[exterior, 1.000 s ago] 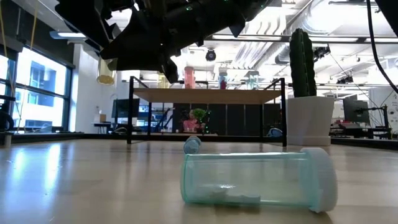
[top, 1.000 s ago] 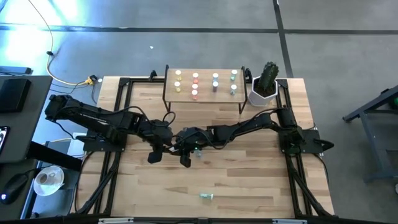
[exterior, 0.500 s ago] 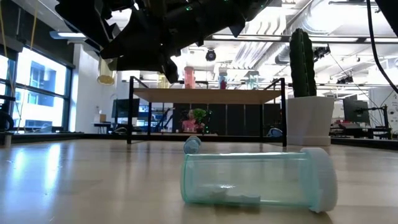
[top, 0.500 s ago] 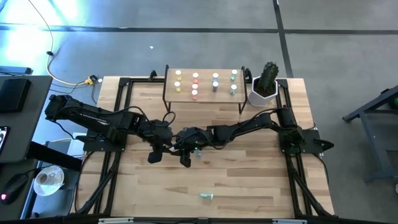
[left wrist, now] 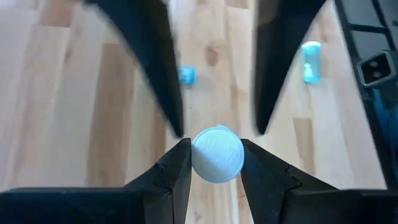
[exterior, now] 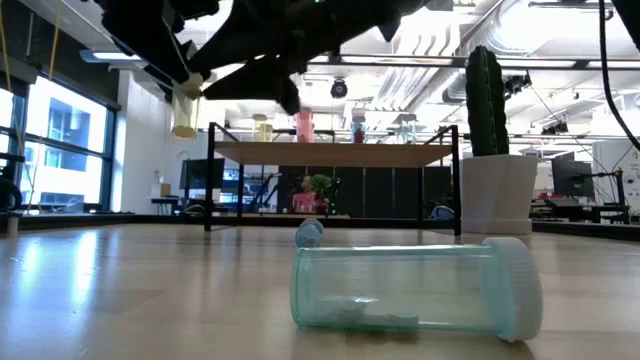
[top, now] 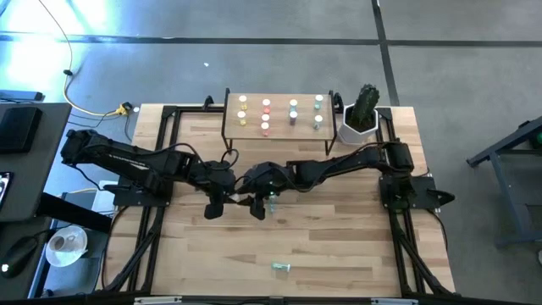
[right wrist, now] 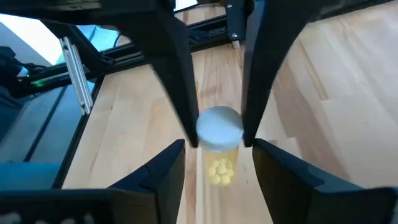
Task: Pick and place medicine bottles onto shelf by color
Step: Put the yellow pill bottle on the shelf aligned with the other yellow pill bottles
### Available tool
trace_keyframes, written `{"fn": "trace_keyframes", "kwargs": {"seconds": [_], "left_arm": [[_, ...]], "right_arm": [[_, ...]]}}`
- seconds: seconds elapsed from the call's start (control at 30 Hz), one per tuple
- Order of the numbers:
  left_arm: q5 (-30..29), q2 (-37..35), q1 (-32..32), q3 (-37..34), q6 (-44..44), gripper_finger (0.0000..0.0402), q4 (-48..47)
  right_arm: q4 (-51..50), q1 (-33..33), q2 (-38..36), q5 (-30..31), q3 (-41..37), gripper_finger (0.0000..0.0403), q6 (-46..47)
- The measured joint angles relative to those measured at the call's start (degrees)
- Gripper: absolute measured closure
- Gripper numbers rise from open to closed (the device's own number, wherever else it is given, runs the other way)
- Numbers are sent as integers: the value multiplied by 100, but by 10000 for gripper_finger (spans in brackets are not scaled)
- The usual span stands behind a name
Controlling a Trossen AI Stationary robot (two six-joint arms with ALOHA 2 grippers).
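We see both grippers meeting above the middle of the table (top: 339, 246). The left gripper (left wrist: 211, 163) is closed on a yellow bottle (exterior: 184, 115) at its white cap (left wrist: 217, 154); the bottle hangs upright, cap up, long axis vertical. The right gripper (right wrist: 217, 163) has its fingers (right wrist: 158, 163) apart on either side of that bottle, not touching it. A green bottle (exterior: 415, 288) lies on its side near the front edge, cap to the right arm's side. A blue bottle (exterior: 309, 232) lies beyond it. Other bottles stand upright on the shelf (top: 278, 130).
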Motion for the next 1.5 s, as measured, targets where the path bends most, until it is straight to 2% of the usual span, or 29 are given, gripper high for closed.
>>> {"fn": "trace_keyframes", "kwargs": {"seconds": [0.33, 0.6, 0.77, 1.1, 1.2, 1.37, 1.5], "left_arm": [[-92, 4, 653, 398, 458, 290, -385], [-913, 7, 1460, 990, 1194, 289, -686], [-1089, 9, 2087, 1304, 1600, 289, -801], [-1032, 38, 3080, 2091, 2089, 289, -1101], [-987, 153, 3217, 2318, 2102, 289, -1201], [-536, 489, 3348, 2514, 2100, 289, -1393], [-576, 793, 3345, 2514, 2100, 289, -1535]], "right_arm": [[-1153, -107, -755, 89, 0, 224, -351], [-1896, -268, -1410, 903, 2, 224, -778], [-2141, -415, -1731, 1141, 2, 224, -903], [-2403, -653, -2054, 1346, 2, 224, -901], [-2437, -696, -2051, 1344, 2, 224, -901], [-2500, -714, -2051, 1344, 2, 224, -901], [-2547, -714, -2051, 1342, 2, 224, -897]]}}
